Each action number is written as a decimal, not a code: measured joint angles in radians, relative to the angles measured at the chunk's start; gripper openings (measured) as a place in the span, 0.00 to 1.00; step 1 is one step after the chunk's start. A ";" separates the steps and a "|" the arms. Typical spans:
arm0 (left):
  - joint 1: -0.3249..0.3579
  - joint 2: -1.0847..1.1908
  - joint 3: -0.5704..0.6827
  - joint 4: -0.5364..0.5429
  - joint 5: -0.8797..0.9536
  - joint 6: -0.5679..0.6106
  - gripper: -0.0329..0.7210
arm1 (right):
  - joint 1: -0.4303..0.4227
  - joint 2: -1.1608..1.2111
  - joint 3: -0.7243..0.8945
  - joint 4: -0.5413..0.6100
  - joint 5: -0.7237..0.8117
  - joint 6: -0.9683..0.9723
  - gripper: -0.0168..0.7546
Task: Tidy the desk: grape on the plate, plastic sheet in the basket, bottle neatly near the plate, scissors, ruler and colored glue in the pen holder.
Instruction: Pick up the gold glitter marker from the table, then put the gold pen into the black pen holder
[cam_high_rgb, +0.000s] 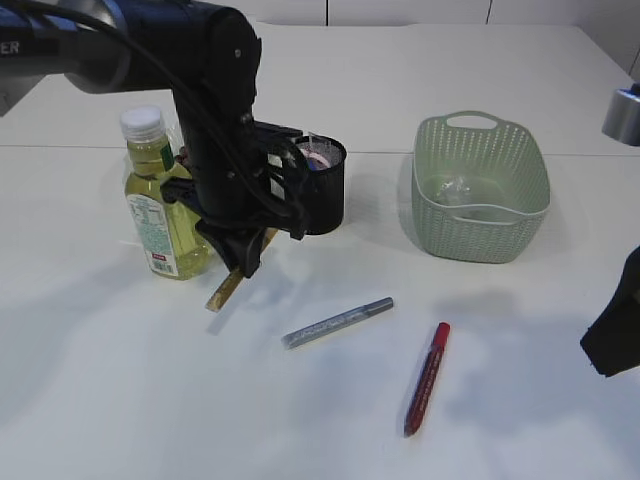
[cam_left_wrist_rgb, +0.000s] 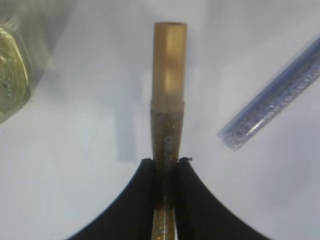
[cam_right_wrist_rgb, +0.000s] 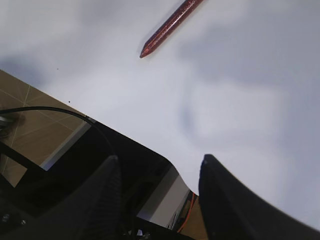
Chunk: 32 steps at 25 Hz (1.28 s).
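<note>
With the left pincer clamped on the gold glue and the right pincer open and idle, lift clear, then lower vertically into the pen holder toward the desk's far edge.

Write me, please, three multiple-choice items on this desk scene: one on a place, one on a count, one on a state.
1. Where is the bottle?
A. in the basket
B. left of the pen holder
C. beside the red glue pen

2. How many glue pens lie loose on the desk?
A. two
B. three
C. none

3. What is the left gripper doing?
A. hanging open
B. gripping the bottle
C. gripping the gold glue pen

Key: 1 B, it stands left of the pen holder. 2 A, the silver glue pen and the red glue pen. 3 C, the jaws pinch the gold glue pen.
</note>
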<state>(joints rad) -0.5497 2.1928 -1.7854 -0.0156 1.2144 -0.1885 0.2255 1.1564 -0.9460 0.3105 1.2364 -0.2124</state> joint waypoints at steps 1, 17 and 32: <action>-0.007 -0.014 0.000 0.000 0.000 0.002 0.14 | 0.000 0.000 0.000 0.000 0.000 0.000 0.54; -0.047 -0.446 0.588 -0.005 -0.522 0.007 0.13 | 0.000 0.000 0.000 0.000 0.000 0.000 0.54; -0.047 -0.454 0.713 0.114 -1.338 0.007 0.13 | 0.000 0.000 0.000 0.006 0.000 0.000 0.54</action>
<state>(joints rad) -0.5963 1.7388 -1.0723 0.0982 -0.1236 -0.1815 0.2255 1.1564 -0.9460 0.3166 1.2364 -0.2124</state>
